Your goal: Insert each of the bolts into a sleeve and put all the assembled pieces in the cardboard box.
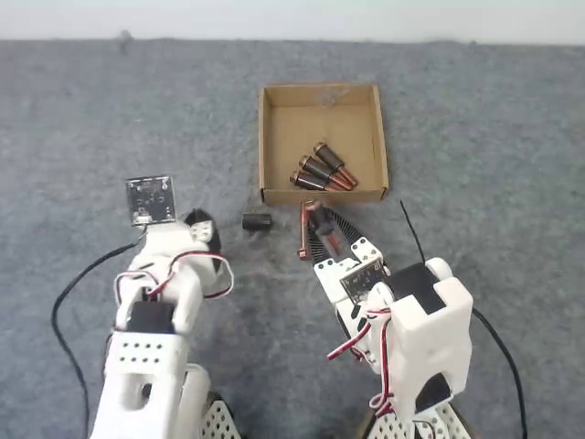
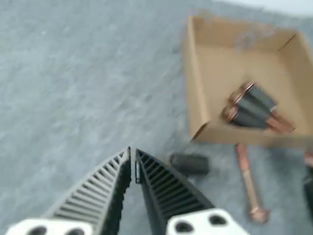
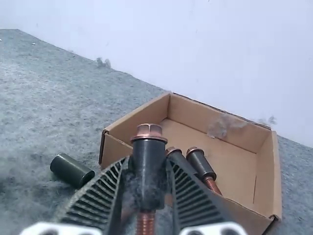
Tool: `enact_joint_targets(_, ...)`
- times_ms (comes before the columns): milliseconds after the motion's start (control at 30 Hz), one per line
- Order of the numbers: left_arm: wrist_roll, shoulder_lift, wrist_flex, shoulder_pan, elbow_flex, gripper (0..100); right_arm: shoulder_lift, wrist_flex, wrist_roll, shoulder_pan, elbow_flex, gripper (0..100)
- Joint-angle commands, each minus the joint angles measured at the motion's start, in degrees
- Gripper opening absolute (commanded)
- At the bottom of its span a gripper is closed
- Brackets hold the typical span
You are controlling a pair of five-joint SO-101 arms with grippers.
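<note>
The cardboard box (image 1: 266,137) (image 2: 193,78) (image 3: 131,123) sits at the far middle of the grey mat, with three assembled pieces (image 1: 322,170) (image 2: 250,105) (image 3: 199,165) lying in it. My right gripper (image 1: 324,225) (image 3: 146,164) hangs just in front of the box, shut on an assembled piece (image 3: 148,166): a dark sleeve with a copper bolt through it. A loose black sleeve (image 1: 258,221) (image 2: 191,164) (image 3: 72,170) lies to the left of it. A bare copper bolt (image 1: 303,232) (image 2: 248,183) rests on the mat between them. My left gripper (image 1: 205,229) (image 2: 133,152) is shut and empty, left of the loose sleeve.
A white wall rises behind the mat's far edge. Black cables trail from both arms. Open mat lies on either side of the box.
</note>
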Motion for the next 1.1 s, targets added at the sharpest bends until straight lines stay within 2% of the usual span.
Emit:
enact_joint_targets(0, -3.08, -4.57, 7.21, -1.49, 0.57, 1, -3.82, -1.36, -0.35, 0.92, 0.00, 0.6)
enact_joint_targets(200, -6.86, -12.75, 14.24, -2.90, 6.11, 1, -6.20, -1.36, -0.35, 3.47, 0.88, 0.6)
enact_joint_targets(600, -7.74, -33.23, 17.41, -3.96, 14.99, 1, -8.92, -0.92, -0.09, 10.77, -7.03, 0.6)
enact_joint_targets(733, -8.00, -37.19, 21.01, -3.96, 15.16, 1, -8.92, 4.88, -0.09, 11.74, -12.75, 0.6)
enact_joint_targets(1067, -8.09, -37.54, 21.10, -4.13, 15.08, 1, -9.01, 28.35, -0.09, 12.35, -30.07, 0.6)
